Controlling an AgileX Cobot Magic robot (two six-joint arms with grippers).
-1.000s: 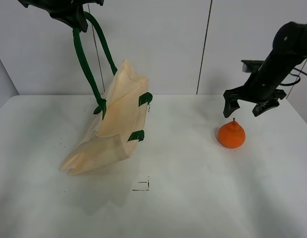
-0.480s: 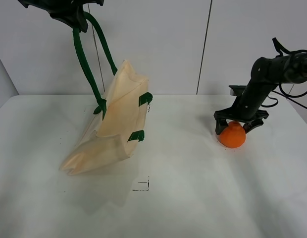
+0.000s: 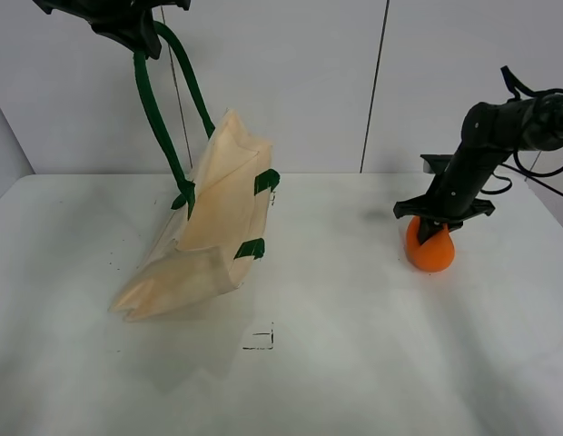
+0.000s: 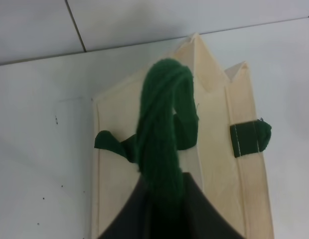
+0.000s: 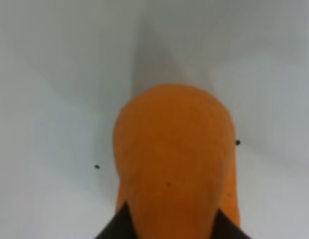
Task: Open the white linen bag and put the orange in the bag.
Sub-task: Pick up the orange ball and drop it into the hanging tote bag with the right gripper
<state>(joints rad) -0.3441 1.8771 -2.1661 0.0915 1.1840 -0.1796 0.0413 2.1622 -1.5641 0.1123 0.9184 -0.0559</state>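
High camera. Showed the left claw [image 3: 145, 38] pinched shut on the dark green handles [image 3: 159, 118] of the white linen bag [image 3: 213, 227], high over the left of the table [image 3: 354, 363]. Showed the bag hanging slack and tilted, lower end slumped on the table, long axis leaning from low left to high right. Placed the orange [image 3: 432, 256] well apart on the right, low on the table and directly beneath the right claw [image 3: 433, 232]. Showed that claw drawn in close around the fruit's top; judged it closed on the fruit, but could not tell whether clear of the table. Put the bag's top edge wholly to the left of that claw and higher than the fruit, so probably called for a lift and then a long sideways carry. Left the right arm by far the nearer to the fruit.

Left wrist. Looked down the twisted handle [image 4: 162, 114] onto the bag [image 4: 217, 169]. Showed the handle clamped between dark fingers [image 4: 124, 224], the cream top edges folded close, the mouth narrow rather than gaping. Showed no fruit.

Right wrist. Filled much of the frame with the orange [image 5: 174, 159], held between two dark fingertips [image 5: 110, 231]. Placed it dead ahead of the claw, centred between the fingers, with white table [image 5: 45, 74] around it.
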